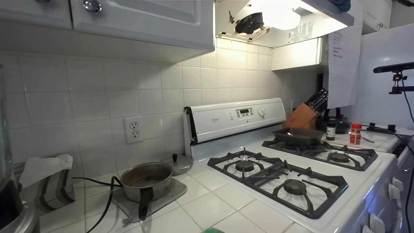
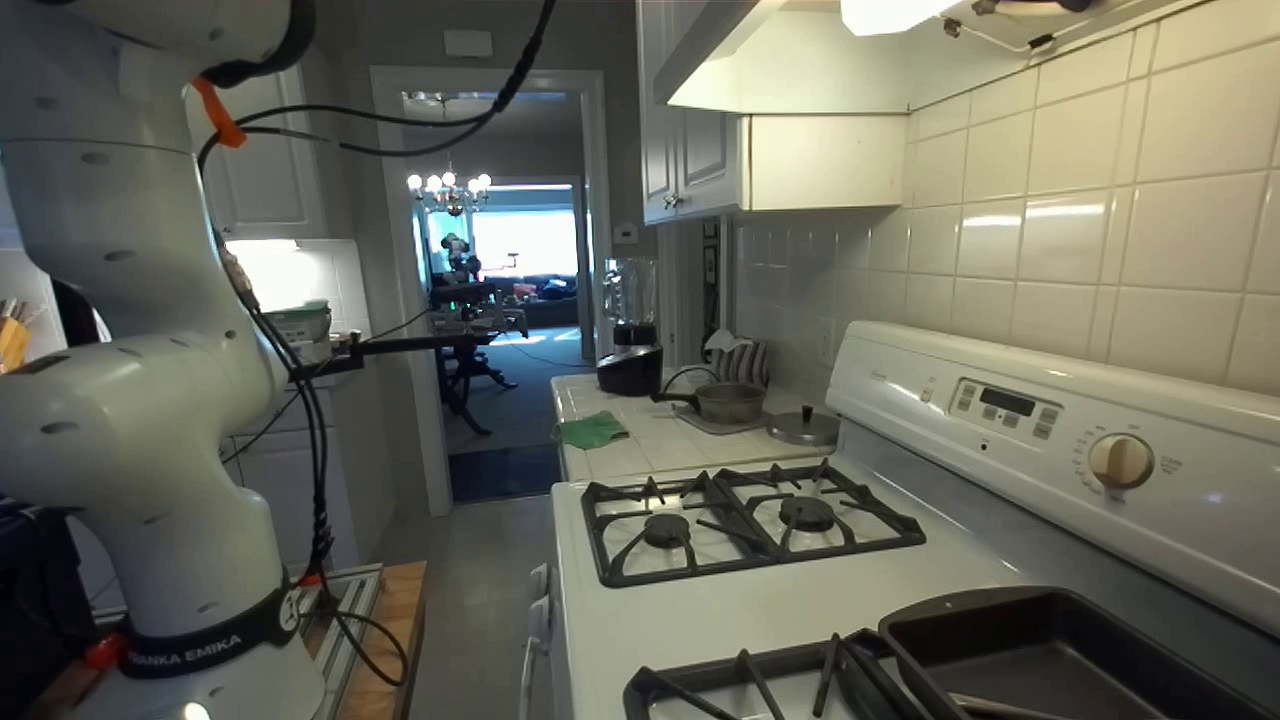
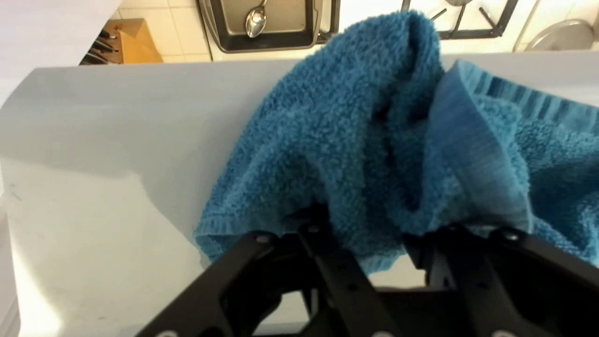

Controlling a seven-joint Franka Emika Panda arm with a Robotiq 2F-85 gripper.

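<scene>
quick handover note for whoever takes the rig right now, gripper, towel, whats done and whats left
Gripper: at the blue towel, jaws apart with a bunch of cloth between them; can't tell whether they grip it firmly.
Towel: crumpled on top of the range hood; a bit of it also shows at the hood's top edge in an exterior view.
Nearby, lower down: dark baking pan on the stove, spoon in it.
Done: jaws placed around part of the towel.
Left, as I judge it: making sure of the grip; the towel is still on the hood.
</scene>
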